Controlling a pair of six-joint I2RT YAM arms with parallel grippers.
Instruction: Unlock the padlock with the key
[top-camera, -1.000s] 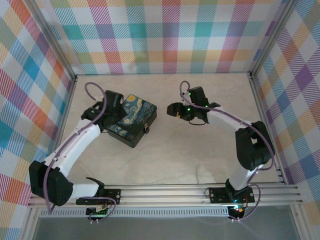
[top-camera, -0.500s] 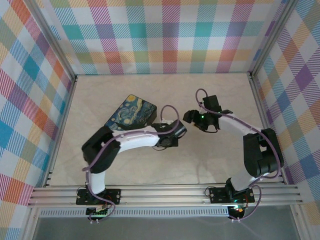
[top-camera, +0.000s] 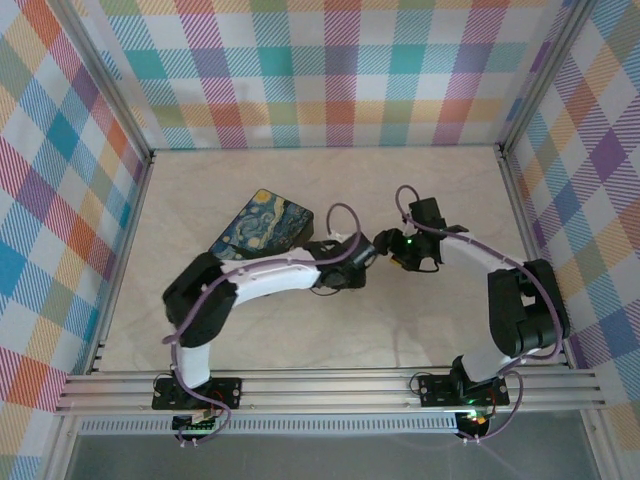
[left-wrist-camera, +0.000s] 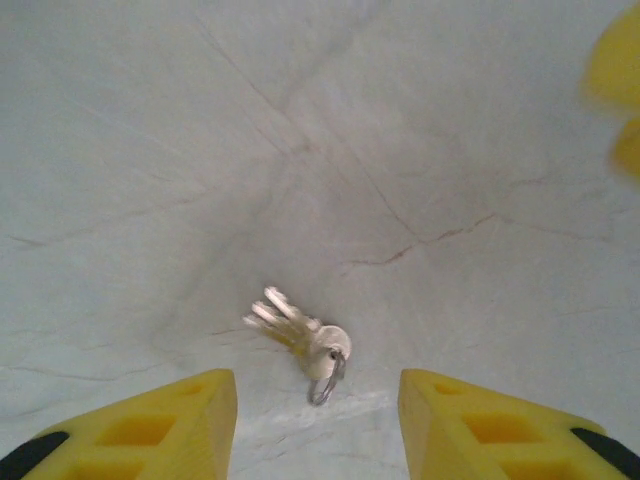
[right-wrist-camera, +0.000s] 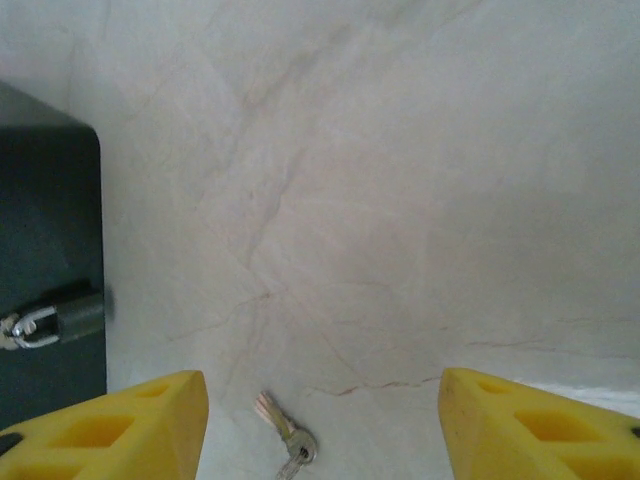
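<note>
Pale marbled table, fenced by plaid walls on three sides.

Across the middle, left arm stretched toward the right; right arm folded inward to meet it. Heads near each other at table centre, just right of the box.

Left of centre, dark rectangular box, lying flat and angled, starry-night lid up.

Jaws of left gripper apart, nothing between the yellow fingers, bare table below.

Jaws of right gripper spread wider, likewise empty.

Flat on the table, key bunch: small silvery keys on a ring, free of both grippers. In the left wrist view just ahead of the fingertips and between them, blades fanned up-left, ring toward the camera. In the right wrist view low between the fingers, nearer the left one.

On the box's dark side wall, padlock: tiny dark body, silvery shackle to its left. Bare table between it and the keys. Locked or not: cannot tell.
</note>
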